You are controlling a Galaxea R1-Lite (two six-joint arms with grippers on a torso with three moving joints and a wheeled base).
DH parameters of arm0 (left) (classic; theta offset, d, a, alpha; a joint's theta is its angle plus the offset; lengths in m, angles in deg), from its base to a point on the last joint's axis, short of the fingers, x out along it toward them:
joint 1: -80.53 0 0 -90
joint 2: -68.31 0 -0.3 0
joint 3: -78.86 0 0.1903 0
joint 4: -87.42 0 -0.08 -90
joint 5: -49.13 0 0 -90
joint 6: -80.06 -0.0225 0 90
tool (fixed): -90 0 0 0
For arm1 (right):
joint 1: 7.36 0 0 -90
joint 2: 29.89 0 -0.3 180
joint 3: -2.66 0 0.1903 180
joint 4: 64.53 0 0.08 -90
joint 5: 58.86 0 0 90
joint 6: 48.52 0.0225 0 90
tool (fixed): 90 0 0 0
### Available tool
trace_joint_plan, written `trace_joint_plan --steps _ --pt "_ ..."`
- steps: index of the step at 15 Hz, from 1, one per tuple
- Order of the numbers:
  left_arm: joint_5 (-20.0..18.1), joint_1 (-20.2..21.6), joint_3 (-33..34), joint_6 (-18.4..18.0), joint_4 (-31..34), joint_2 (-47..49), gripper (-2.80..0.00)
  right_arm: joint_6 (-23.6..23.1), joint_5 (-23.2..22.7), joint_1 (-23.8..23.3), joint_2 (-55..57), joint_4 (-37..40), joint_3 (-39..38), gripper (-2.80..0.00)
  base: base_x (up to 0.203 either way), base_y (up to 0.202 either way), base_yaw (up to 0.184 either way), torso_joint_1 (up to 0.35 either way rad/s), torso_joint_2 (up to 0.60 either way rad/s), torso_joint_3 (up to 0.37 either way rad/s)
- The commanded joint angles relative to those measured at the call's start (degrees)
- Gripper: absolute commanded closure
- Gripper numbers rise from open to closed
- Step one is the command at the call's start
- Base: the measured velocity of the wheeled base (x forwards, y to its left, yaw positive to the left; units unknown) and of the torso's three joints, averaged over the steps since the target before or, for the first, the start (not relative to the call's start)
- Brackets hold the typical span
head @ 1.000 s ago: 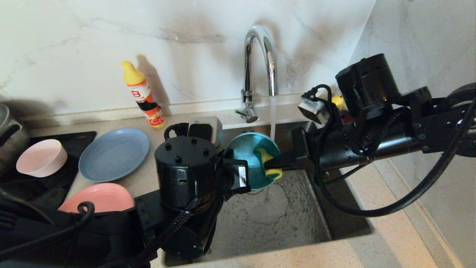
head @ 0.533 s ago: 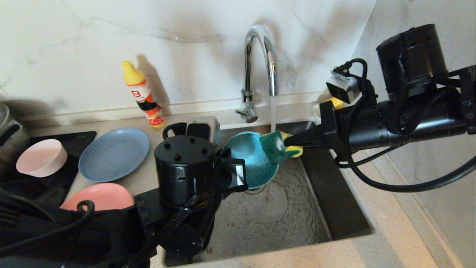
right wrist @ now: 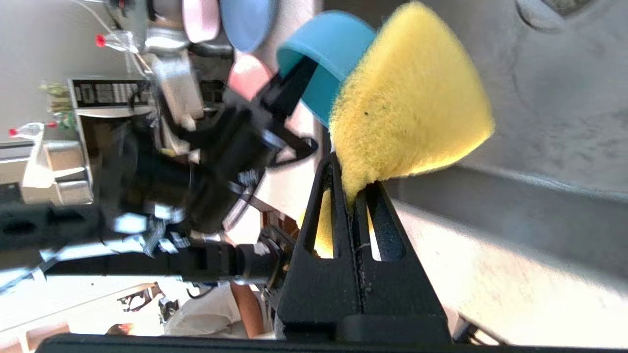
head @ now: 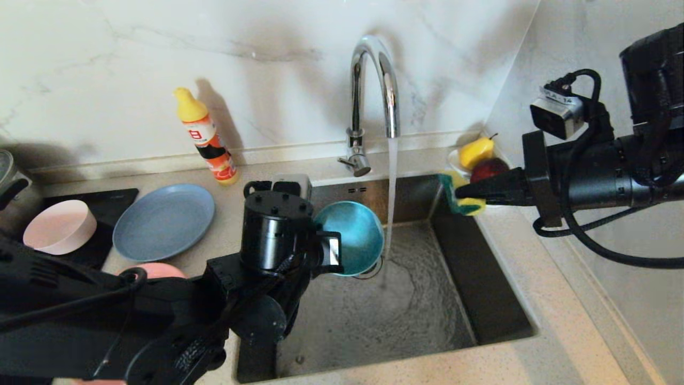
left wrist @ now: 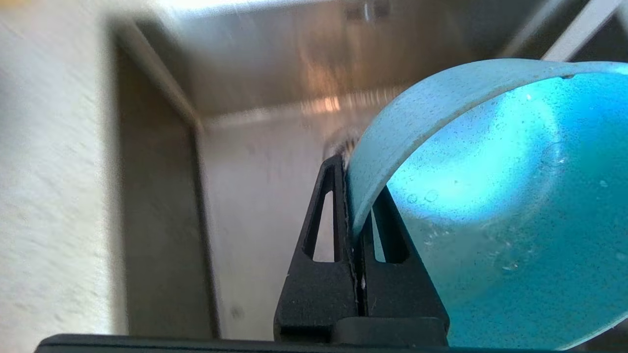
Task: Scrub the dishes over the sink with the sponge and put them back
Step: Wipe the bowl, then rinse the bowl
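My left gripper [left wrist: 351,171] is shut on the rim of the teal bowl [head: 350,235], holding it tilted above the left part of the sink [head: 374,321], just left of the running water. The bowl's wet inside [left wrist: 490,196] faces the wrist camera. My right gripper [head: 460,191] is shut on the yellow and green sponge [head: 470,206] at the sink's back right corner, apart from the bowl. Its fingers pinch one edge of the sponge [right wrist: 412,98]. On the counter to the left lie the pale pink bowl [head: 59,224], the blue-grey plate [head: 163,219] and the salmon plate [head: 157,270], the last mostly hidden by my left arm.
The faucet [head: 374,80] pours a stream into the basin. A detergent bottle [head: 206,136] stands by the back wall. A yellow pear [head: 475,152] and a dark red fruit [head: 489,168] sit right behind the sponge. A pot [head: 8,187] and a black hob [head: 80,256] are at far left.
My right gripper has drawn the sponge out of the teal bowl and away to the right, up to the sink's corner. My left arm has shifted the bowl slightly left, out of the stream.
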Motion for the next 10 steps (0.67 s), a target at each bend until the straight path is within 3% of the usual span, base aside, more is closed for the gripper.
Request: trace_joint_plan --steps 1,5,7,10 --pt "-1.6 1.0 -3.3 2.0 7.0 1.3 0.0 0.1 -0.2 -1.2 -3.8 0.0 -2.9 0.0 0.0 0.0 0.0 0.0 0.0 0.0" --pt "-10.9 2.9 -16.5 14.3 27.0 5.8 0.0 0.2 -0.2 -2.3 -9.6 0.0 -8.1 0.0 0.0 0.0 0.0 0.0 0.0 0.0" --pt "-12.5 3.9 -21.5 17.4 30.4 10.3 0.0 0.2 -0.2 -2.3 -11.0 0.0 -8.9 0.0 0.0 0.0 0.0 0.0 0.0 0.0" --pt "-12.7 4.7 -26.7 18.4 31.2 14.2 0.0 0.1 -0.2 -3.6 -12.2 0.1 -9.2 0.0 0.0 0.0 0.0 0.0 0.0 0.0"
